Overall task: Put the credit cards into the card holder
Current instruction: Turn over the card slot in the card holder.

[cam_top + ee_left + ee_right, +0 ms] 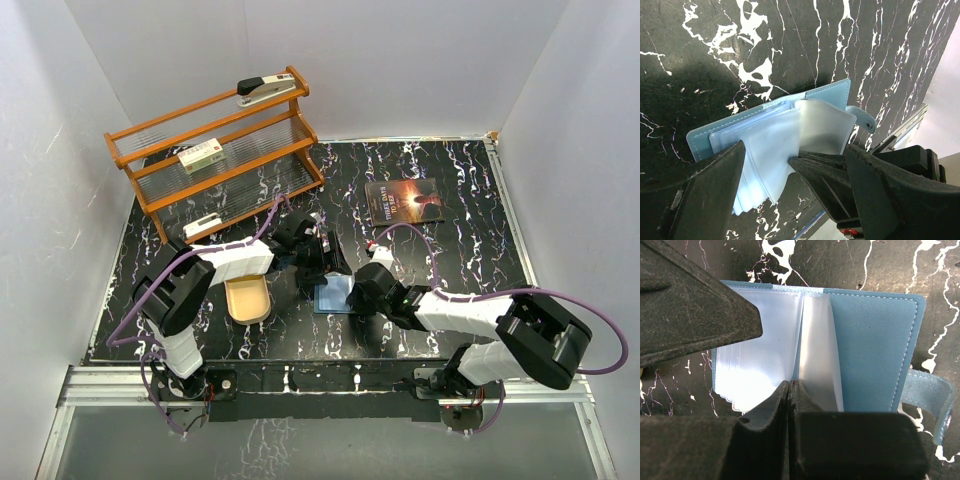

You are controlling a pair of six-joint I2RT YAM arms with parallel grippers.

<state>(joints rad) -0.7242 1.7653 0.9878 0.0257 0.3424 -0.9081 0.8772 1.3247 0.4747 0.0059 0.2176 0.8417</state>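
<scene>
The blue card holder (330,295) lies open on the black marbled table, its clear sleeves fanned out and its snap tab (930,395) off to one side. My right gripper (790,386) is shut on one clear sleeve (817,340) and holds it up from the stack. My left gripper (796,150) is open, with one finger (705,195) over the sleeve stack (772,150) and the other beyond the right gripper's fingers (825,175). A small greyish-white card (203,224) lies on the rack's lowest shelf. No card shows in either wrist view.
A tan wooden tray (248,298) sits just left of the holder. The orange wooden rack (215,150) at the back left carries a stapler (265,90) and a white-green box (200,155). A dark book (404,200) lies behind the holder.
</scene>
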